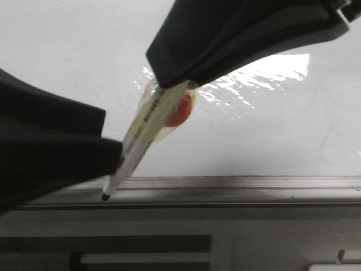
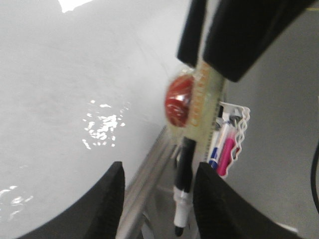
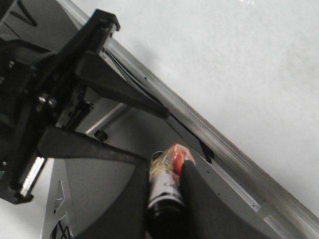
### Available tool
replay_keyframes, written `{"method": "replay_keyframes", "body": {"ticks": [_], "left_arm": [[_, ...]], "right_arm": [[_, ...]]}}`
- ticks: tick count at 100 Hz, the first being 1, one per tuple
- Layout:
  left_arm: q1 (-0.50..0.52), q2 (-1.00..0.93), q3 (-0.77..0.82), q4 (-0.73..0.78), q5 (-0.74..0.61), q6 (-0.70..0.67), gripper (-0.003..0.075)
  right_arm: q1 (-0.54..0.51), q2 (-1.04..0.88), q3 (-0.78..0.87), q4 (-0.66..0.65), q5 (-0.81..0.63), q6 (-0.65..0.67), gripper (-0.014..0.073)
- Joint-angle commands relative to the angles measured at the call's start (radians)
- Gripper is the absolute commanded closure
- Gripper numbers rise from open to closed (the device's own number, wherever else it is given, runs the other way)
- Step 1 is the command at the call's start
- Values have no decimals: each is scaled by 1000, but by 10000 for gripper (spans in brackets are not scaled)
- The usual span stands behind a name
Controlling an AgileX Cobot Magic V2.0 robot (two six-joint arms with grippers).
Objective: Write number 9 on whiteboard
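The marker (image 1: 144,132) carries a line of small dark print along its pale barrel, but the letters are too blurred to read in any view; a red blob wrapped in clear tape (image 1: 179,110) sits on its side. The right gripper (image 1: 172,84) is clamped on the marker's upper end, the pen slanting down so its black tip (image 1: 105,197) hangs over the grey metal edge rail (image 1: 254,183) at the foot of the whiteboard (image 1: 73,56), off the white surface (whether it touches the rail cannot be told). No black figure 9 can be made out on the board; only faint grey smudges (image 1: 327,141) show at the right, beside a bright glare patch (image 1: 271,73). The left gripper (image 2: 158,199) stands with its jaws spread wide, the marker's tip between them, nothing gripped. Behind, a white wire holder (image 2: 234,139) keeps a pink pen and a blue one, partly hidden. Both arms are cut off by the frame edges.
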Motion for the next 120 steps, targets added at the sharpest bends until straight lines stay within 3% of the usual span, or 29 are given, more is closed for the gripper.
{"method": "replay_keyframes", "body": {"ticks": [1,22,51,71,102,120], "left_arm": [[-5,-73,-25,-104,-44,-7,411],[-5,-234,-25,-173,86,-5,411],[-5,-276,-25,-198,84,-5,411],[-5,-276,-25,-201,77,-5,411],[-5,-276,-25,-211,77,-5,411],[-5,-276,-25,-210,77,-5,411]], "right_arm": [[-41,-46,-63,-23,-14,-10,650],[-161,-83,-158,-82,24,-10,650],[-259,8,-247,-122,-15,-10,650],[-259,143,-290,-122,-127,-10,655],[-233,154,-300,-123,80,-10,655],[-241,124,-338,-142,6,-10,655]]}}
